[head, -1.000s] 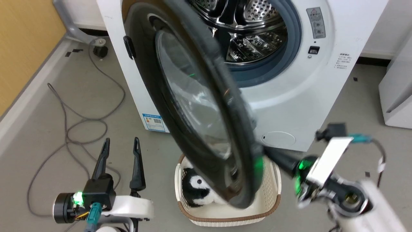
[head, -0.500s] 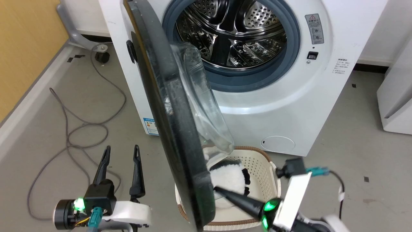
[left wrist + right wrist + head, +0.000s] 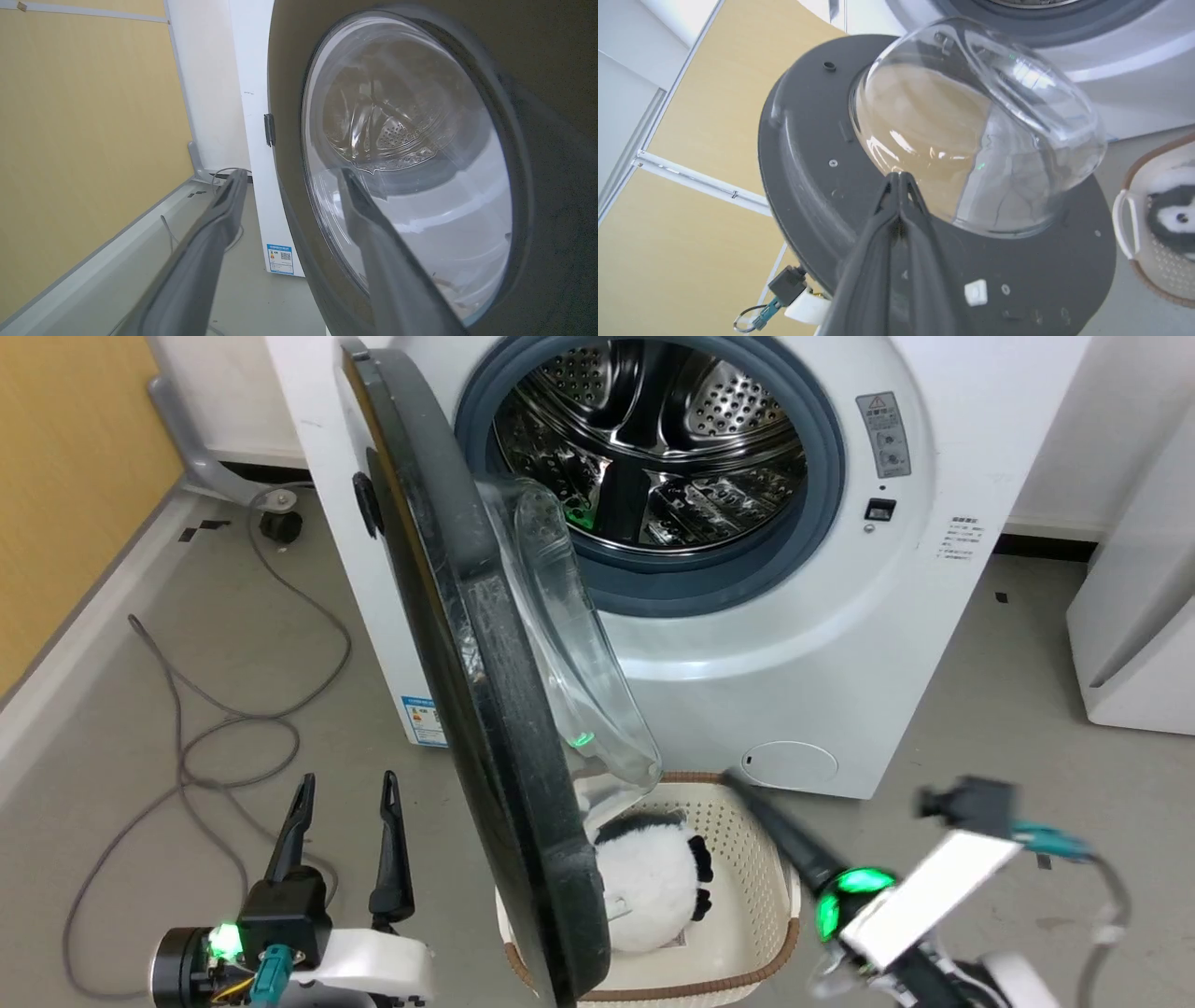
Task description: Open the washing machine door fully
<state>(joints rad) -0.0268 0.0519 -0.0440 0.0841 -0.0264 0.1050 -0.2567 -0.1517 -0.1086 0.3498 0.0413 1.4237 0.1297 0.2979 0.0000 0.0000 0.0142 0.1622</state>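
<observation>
Washing machine door (image 3: 485,728): stands open, hinged at the left of the machine front. In the head view it is almost edge-on, running from upper centre-left down to the bottom centre of the frame. The rim is glossy black and shows dust and smears. A clear glass bowl (image 3: 569,644) bulges from its centre toward the right of the frame. The right wrist view shows the inner face as matt dark grey, with small holes and a white square fitting near the bottom of the frame.

Washing machine (image 3: 840,644): white front-loader across the upper centre. The mouth is uncovered, showing the grey rubber gasket (image 3: 812,523) and the perforated steel drum (image 3: 653,439). A blue label (image 3: 422,721) sits at its lower left corner.

Left claw (image 3: 347,782): lower left of the head view, left of the door, fingers spread and holding nothing. In the left wrist view the fingers point toward the door's outer face without touching it.

Right claw (image 3: 900,175): fingers pressed together with nothing between them. In the right wrist view the tip lies against the door's inner face at the base of the bowl; contact cannot be told. In the head view it is blurred, at lower right, above the basket's right rim.

Basket (image 3: 775,896): cream, brown-rimmed, on the floor beneath the door's lower edge. It holds a black-and-white plush toy (image 3: 649,877).

Grey cables (image 3: 187,728) lie on the floor at left.
</observation>
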